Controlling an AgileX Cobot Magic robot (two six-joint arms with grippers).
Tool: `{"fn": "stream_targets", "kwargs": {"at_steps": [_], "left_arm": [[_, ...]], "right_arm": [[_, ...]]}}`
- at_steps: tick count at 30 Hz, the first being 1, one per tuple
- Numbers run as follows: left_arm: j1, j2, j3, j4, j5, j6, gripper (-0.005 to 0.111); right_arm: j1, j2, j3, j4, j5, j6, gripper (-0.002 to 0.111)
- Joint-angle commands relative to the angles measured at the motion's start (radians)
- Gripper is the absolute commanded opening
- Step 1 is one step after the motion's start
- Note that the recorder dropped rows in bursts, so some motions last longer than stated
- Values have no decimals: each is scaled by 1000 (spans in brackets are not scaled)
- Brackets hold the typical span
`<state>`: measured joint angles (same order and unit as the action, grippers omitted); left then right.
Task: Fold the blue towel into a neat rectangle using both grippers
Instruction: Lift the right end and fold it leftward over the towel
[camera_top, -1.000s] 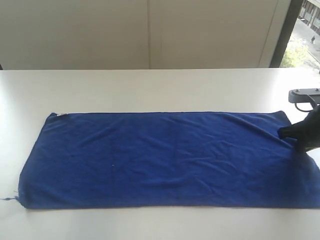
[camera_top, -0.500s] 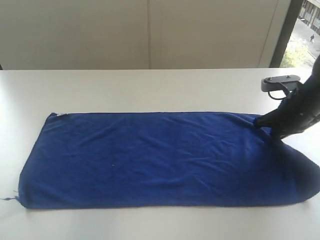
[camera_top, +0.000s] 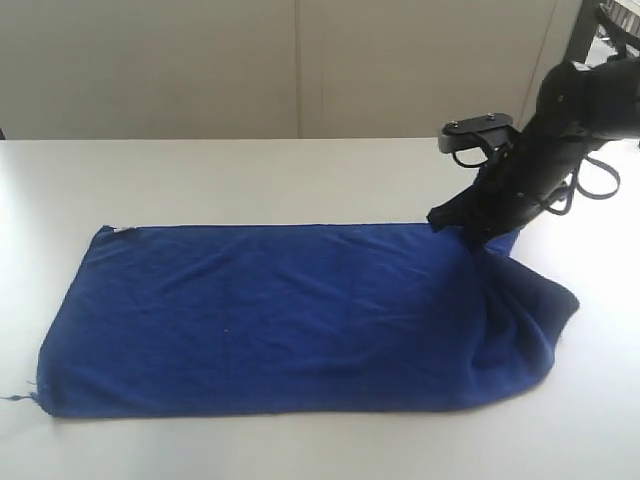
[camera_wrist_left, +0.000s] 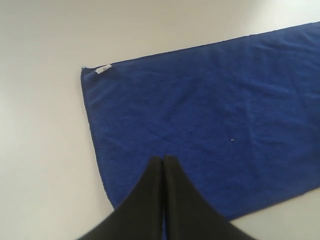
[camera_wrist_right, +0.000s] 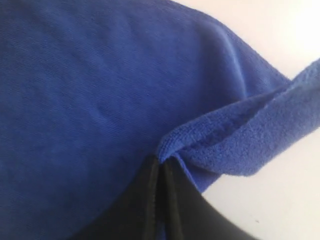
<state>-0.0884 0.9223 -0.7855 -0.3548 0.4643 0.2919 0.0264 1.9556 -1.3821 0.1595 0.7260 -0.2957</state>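
Observation:
The blue towel (camera_top: 270, 310) lies flat on the white table (camera_top: 300, 170) over most of its length. Its right end is raised and bunched into a drooping fold. My right gripper (camera_top: 478, 240) is shut on the towel's right edge and holds it above the cloth; in the right wrist view the pinched hem (camera_wrist_right: 215, 140) curls out from the right gripper (camera_wrist_right: 160, 162). My left gripper (camera_wrist_left: 163, 159) is shut with nothing in it, hanging over the towel (camera_wrist_left: 210, 110) near its left end. The left arm does not show in the exterior view.
A small white label (camera_wrist_left: 103, 69) sits at the towel's far left corner, also visible as the label (camera_top: 125, 231) in the exterior view. A loose thread (camera_top: 18, 398) trails from the near left corner. A window strip (camera_top: 600, 40) is at the far right.
My right gripper has risen and travelled left with the towel's right edge, pulling the right end off the table into a fold. The rest of the towel has not moved.

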Motion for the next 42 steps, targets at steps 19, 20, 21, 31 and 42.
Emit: {"fn": "stream_targets", "kwargs": {"at_steps": [19, 20, 21, 31, 42], "left_arm": [[-4, -7, 6, -33, 44, -2, 0], [-4, -7, 6, -33, 44, -2, 0], [-4, -7, 6, -33, 46, -2, 0], [-4, -7, 6, -33, 55, -2, 0], [-4, -7, 6, -33, 57, -2, 0]], "right_arm": [[312, -10, -162, 1, 29, 67, 0], [322, -8, -168, 1, 29, 67, 0], [332, -8, -179, 1, 29, 67, 0], [418, -5, -225, 6, -27, 95, 0], [509, 133, -375, 27, -16, 115, 0]]}}
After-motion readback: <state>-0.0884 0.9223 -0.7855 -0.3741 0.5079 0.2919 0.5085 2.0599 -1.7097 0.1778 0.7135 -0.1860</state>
